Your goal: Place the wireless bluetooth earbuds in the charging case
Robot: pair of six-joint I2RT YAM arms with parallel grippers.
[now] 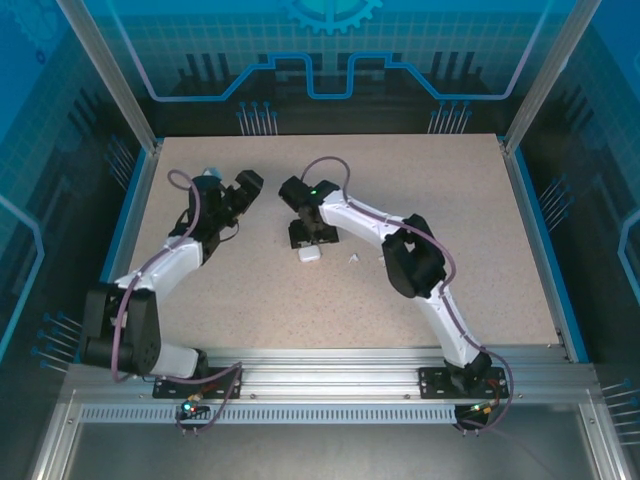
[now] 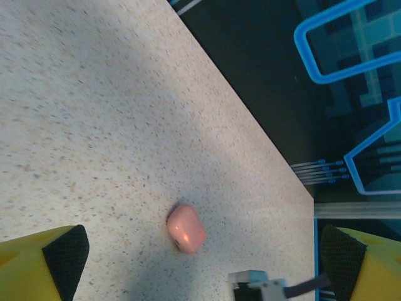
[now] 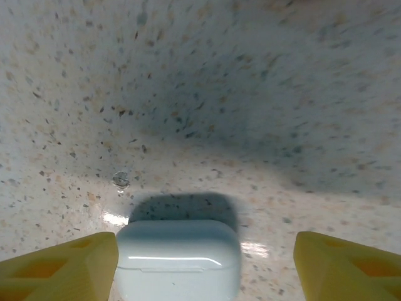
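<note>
White glossy charging case [image 3: 178, 257] sits betw. open fingers of right gripper [image 3: 207, 251], ungripped; left gripper [image 2: 203, 251] gapes wide, empty, over pink case [image 2: 185, 227]. White earbud [image 1: 353, 258] on table nearby: prob. light, slippery; pinch sides.

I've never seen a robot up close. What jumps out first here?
Two arms bend over a speckled table. The left gripper stands wide open above a salmon-pink case near the table's edge. The right gripper, open too, straddles a closed white case, a tiny white earbud lying nearby.
</note>
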